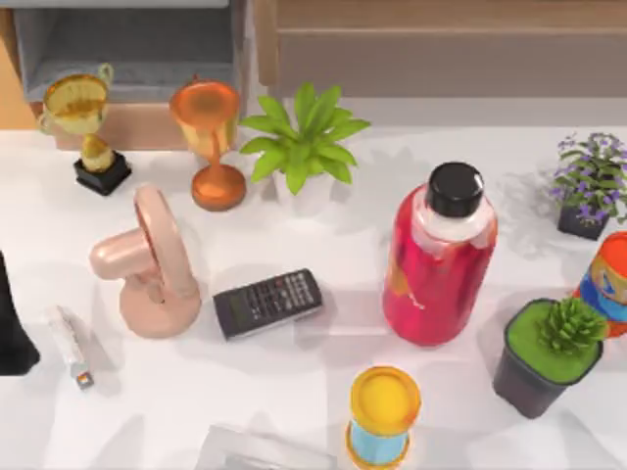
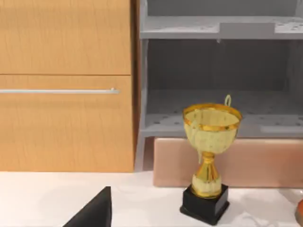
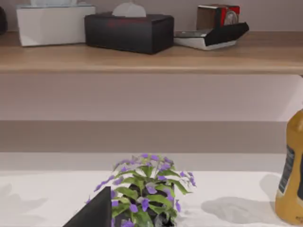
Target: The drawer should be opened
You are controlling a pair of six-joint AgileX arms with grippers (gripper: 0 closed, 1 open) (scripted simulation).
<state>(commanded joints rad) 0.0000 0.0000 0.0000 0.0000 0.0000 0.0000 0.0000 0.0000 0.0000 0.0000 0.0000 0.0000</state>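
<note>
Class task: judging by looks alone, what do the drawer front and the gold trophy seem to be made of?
Drawer: orange-tan wood, matt, with visible grain and a slim metal-looking bar handle. Gold trophy: probably polished metal or metallised plastic, going by its shiny highlights, on a glossy black base.

Left hand (image 1: 15, 328) running off the top view's left edge, fingers unreadable; drawer (image 2: 64, 127) front being cropped by the left wrist view's edge; yellow bottle (image 3: 291, 170) being cut by the right wrist view's edge; small tube (image 1: 73, 348) on the bench showing illegible print.
</note>
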